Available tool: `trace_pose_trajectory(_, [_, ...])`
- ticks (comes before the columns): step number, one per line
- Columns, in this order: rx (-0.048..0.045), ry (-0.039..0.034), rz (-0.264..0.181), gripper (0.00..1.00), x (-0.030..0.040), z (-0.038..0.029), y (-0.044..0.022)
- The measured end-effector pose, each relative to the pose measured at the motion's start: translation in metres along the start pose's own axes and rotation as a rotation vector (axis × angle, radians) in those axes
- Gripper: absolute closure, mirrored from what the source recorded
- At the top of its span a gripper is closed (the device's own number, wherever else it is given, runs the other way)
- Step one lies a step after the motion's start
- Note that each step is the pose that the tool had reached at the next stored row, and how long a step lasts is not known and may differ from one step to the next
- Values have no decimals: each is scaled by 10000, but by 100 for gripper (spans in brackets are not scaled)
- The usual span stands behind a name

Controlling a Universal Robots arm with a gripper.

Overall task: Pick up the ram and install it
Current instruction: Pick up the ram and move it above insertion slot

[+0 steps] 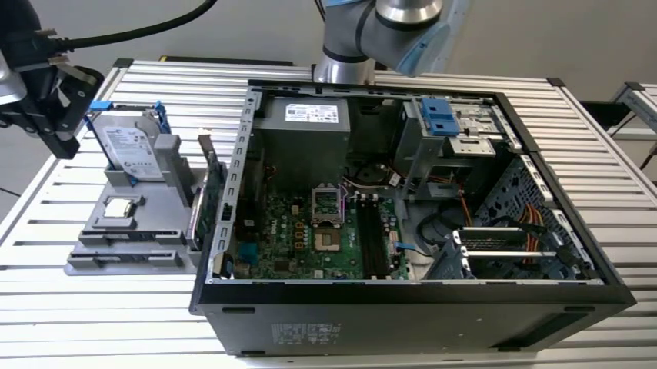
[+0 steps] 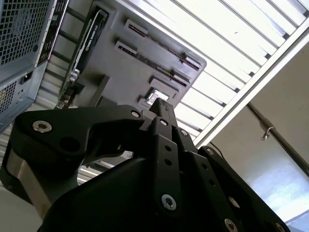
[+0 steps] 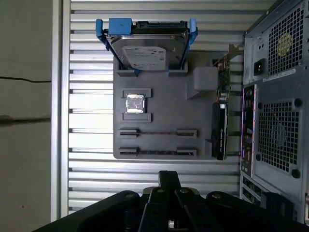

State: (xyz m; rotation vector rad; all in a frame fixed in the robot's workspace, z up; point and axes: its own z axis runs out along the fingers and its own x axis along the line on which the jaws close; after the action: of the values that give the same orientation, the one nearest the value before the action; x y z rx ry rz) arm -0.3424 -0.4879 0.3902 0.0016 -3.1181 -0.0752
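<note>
In the first wrist view, two thin dark ram sticks stand on edge in the slots of a grey fixture (image 3: 164, 94), one ram (image 3: 157, 132) just behind the other ram (image 3: 157, 151). My gripper (image 3: 169, 178) hovers off the fixture's edge nearest those slots, shut with nothing in it, well apart from both sticks. In the exterior view the gripper (image 1: 64, 142) hangs high at the far left, above and beside the fixture (image 1: 134, 231). The second wrist view shows its fingertips (image 2: 163, 110) closed together above the fixture (image 2: 145, 63).
The fixture also carries a hard drive (image 3: 147, 46) in a blue frame, a processor chip (image 3: 135, 104) and a graphics card (image 3: 220, 125). The open computer case (image 1: 411, 292) lies at the exterior view's right of it, with long black motherboard slots (image 1: 370, 238) inside.
</note>
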Motion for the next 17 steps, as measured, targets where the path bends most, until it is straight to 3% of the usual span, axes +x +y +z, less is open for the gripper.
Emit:
trace_pose_trajectory(10, [2, 3, -63, 100, 0, 1, -1])
trace_pose_trajectory(17, [16, 34, -730, 100, 4, 1, -1])
